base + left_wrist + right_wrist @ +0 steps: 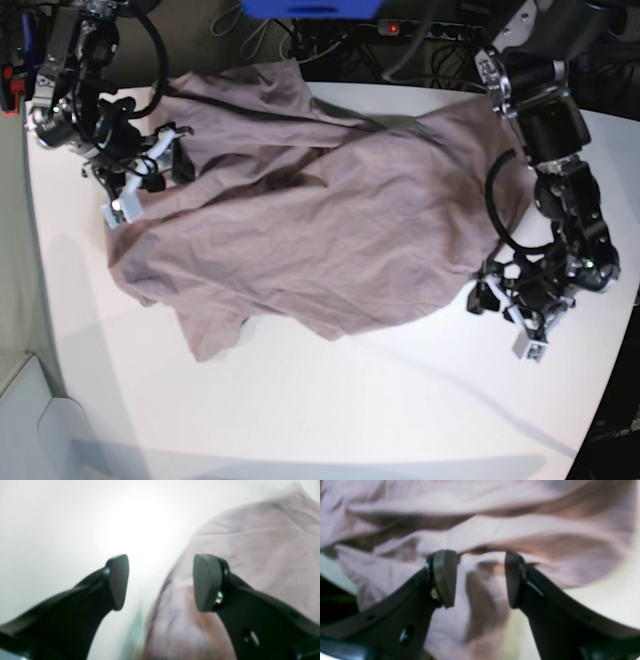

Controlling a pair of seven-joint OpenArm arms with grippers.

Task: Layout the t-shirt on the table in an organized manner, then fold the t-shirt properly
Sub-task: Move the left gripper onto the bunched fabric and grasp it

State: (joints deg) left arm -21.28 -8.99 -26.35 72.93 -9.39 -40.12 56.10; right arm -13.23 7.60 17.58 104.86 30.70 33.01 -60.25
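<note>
The mauve-brown t-shirt (320, 210) lies crumpled and wrinkled across the far half of the white table (350, 400), one sleeve pointing to the front left. My left gripper (478, 297) is open at the shirt's right edge; in the left wrist view the gripper (161, 582) straddles that edge, with the shirt (250, 555) under the right finger and bare table (50, 530) under the left one. My right gripper (180, 160) is open over the shirt's far left part; in the right wrist view the gripper (481, 580) has a fold of the shirt (495, 530) between its spread fingers.
Cables and a power strip (420, 30) lie beyond the table's far edge, beside a blue object (310, 8). The table's left edge curves round, with a pale box (30, 430) below it. Bare tabletop stretches in front of the shirt.
</note>
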